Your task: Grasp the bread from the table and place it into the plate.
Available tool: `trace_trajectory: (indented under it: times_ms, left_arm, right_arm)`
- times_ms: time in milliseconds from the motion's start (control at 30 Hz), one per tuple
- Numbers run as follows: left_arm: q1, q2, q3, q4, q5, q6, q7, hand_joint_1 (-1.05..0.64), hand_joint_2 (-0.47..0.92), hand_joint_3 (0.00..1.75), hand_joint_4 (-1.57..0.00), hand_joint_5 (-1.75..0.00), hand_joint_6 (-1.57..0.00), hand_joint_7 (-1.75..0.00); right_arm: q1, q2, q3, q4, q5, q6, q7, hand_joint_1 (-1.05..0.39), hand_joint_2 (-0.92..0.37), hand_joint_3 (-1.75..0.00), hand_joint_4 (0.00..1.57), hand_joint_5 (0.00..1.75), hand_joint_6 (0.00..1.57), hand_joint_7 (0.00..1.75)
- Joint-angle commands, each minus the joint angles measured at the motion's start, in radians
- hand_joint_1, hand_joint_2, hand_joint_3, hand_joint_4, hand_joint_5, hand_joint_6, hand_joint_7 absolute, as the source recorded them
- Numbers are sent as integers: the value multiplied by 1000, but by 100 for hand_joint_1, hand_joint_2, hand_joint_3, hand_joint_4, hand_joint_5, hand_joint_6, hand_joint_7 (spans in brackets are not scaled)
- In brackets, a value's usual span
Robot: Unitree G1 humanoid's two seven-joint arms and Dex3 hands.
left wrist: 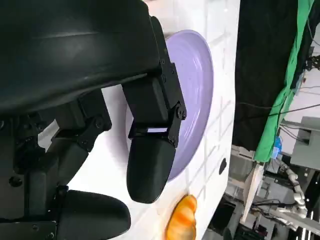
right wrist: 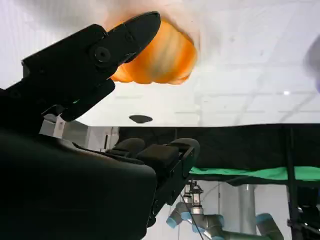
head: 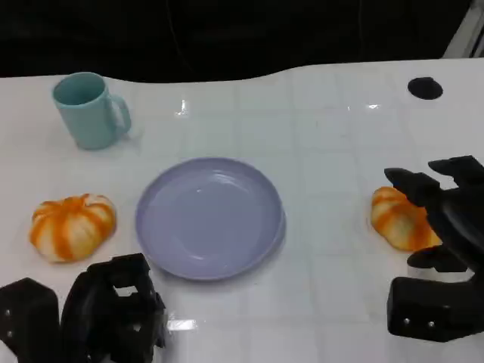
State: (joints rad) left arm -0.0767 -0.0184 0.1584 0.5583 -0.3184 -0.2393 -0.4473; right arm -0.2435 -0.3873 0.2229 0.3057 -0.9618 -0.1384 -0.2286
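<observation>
One bread under right robot hand, perhaps touching

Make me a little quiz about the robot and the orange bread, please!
1. True or false: the plate already has bread on it.
2. Which thing stands at the far left of the table? A) a blue mug B) a spoon C) a bottle
3. Fill in: the right hand is reaching over the ____ on the right side.

Key:
1. False. The plate holds nothing; one bread lies left of it, and another bread lies right of it.
2. A, the mug.
3. Bread. I cannot tell whether the hand grips it yet. The left hand holds nothing.
</observation>
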Motion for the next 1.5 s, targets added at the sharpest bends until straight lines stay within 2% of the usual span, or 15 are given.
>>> trace_trajectory:
  times_ms: [33, 300, 900, 1200, 1267, 1333, 1400, 1433, 1500]
  left_arm:
    - [27, 7, 0, -8, 11, 15, 18, -84, -33, 175, -157, -125, -134, -122]
    - [37, 2, 2, -29, 1, 33, 20, -80, -32, 175, -157, -126, -132, -123]
    - [33, -1, 2, -19, 9, 19, 25, -83, -33, 175, -157, -126, -134, -124]
    - [30, -7, 3, -9, 7, 11, 25, -84, -33, 175, -157, -126, -134, -123]
    - [33, -8, 2, -12, 9, 9, 26, -84, -33, 175, -157, -126, -134, -123]
    - [35, -8, 1, -15, 11, 9, 28, -85, -33, 175, -157, -126, -134, -123]
    - [38, -8, 0, -20, 12, 10, 30, -85, -33, 175, -157, -126, -134, -123]
    - [40, -8, 0, -21, 12, 10, 29, -85, -33, 175, -157, -126, -134, -123]
    - [43, -9, 0, -26, 9, 12, 26, -85, -32, 175, -157, -127, -134, -123]
  right_arm:
    - [-57, -24, 32, 86, 10, 12, -37, -66, -58, -1, 0, 64, 39, 1]
    - [-130, -15, 90, 224, 27, 22, -74, -68, -62, -1, 2, 61, 39, 1]
    - [-231, 23, 181, 405, 80, 42, -86, -67, -70, -1, 12, 43, 37, 0]
    - [-334, 64, 226, 603, 103, 36, -132, -63, -72, -1, 19, 34, 39, 1]
    - [-359, 70, 239, 659, 106, 26, -153, -59, -74, -1, 29, 28, 44, 1]
    - [-381, 79, 244, 717, 118, 10, -174, -53, -77, 0, 47, 19, 51, 2]
    - [-399, 90, 240, 779, 143, -24, -206, -46, -78, 0, 69, 18, 65, 4]
    - [-405, 94, 237, 807, 156, -42, -226, -42, -79, -1, 86, 19, 76, 5]
    - [-413, 100, 241, 851, 168, -65, -264, -38, -82, -1, 110, 27, 91, 8]
